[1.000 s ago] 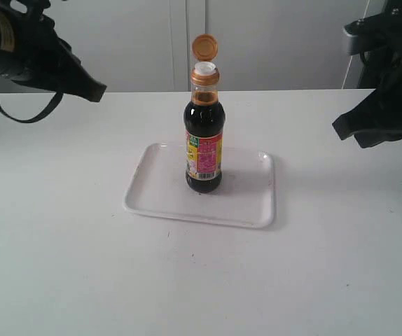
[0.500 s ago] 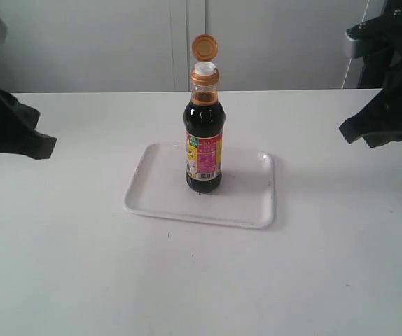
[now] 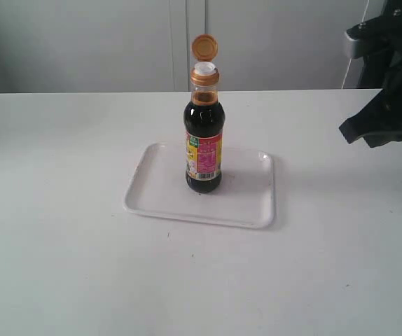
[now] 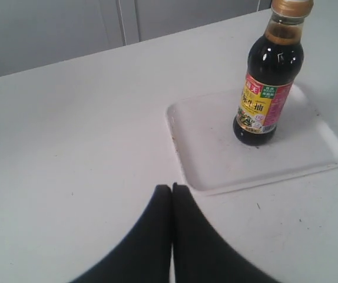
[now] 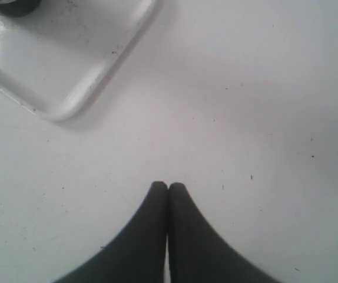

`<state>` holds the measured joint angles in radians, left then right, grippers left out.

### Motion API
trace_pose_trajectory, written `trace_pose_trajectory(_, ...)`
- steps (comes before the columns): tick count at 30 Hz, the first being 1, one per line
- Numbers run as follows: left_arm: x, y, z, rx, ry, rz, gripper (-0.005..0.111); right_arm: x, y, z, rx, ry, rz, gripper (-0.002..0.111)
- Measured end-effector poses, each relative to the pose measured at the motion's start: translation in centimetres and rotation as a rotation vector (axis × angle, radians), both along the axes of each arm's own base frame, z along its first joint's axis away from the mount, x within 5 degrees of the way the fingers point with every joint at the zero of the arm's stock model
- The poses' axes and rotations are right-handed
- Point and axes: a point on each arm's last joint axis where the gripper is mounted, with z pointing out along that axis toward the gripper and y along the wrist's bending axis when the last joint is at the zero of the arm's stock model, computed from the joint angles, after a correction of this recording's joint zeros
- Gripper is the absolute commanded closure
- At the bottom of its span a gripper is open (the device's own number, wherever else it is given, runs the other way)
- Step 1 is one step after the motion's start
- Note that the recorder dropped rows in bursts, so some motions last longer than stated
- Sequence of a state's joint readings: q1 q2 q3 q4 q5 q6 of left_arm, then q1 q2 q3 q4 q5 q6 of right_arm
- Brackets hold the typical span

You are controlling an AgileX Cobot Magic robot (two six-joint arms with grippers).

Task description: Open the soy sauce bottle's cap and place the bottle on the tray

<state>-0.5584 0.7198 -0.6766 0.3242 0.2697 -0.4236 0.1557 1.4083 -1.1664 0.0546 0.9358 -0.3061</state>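
Orange cap [image 3: 204,47] flipped open, soy sauce bottle [image 3: 203,150] upright on the tray [image 3: 159,197]; left hand [image 4: 172,188], pressed together like the right hand [image 5: 168,187], backs away leftward. Task looks finished.

The small clear glossy bottle of dark liquid [image 3: 203,122] is reflecting highlights; its red, pink and yellow label [image 3: 204,155] is looking smooth. The round orange-brown plastic cap [image 3: 204,47] is shining faintly. The flat white plastic tray [image 3: 160,196] is gleaming, lightly scuffed. The white matt tabletop [image 3: 61,266] is showing small specks.
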Motion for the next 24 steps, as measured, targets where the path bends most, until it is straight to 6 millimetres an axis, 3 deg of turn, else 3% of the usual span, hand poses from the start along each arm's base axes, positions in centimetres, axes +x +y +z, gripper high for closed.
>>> trace_pose_trajectory(9,-1.9,1.1,-1.7,-0.011,-0.011,-0.005,0.107,0.0,0.0,0.0,0.000,0.000,0.000,0.108)
trace_pose_trajectory(24,-1.9,1.5,-2.0,0.088,-0.029,-0.015,0.107,0.0,0.0,0.0,0.000,0.000,0.000,0.108)
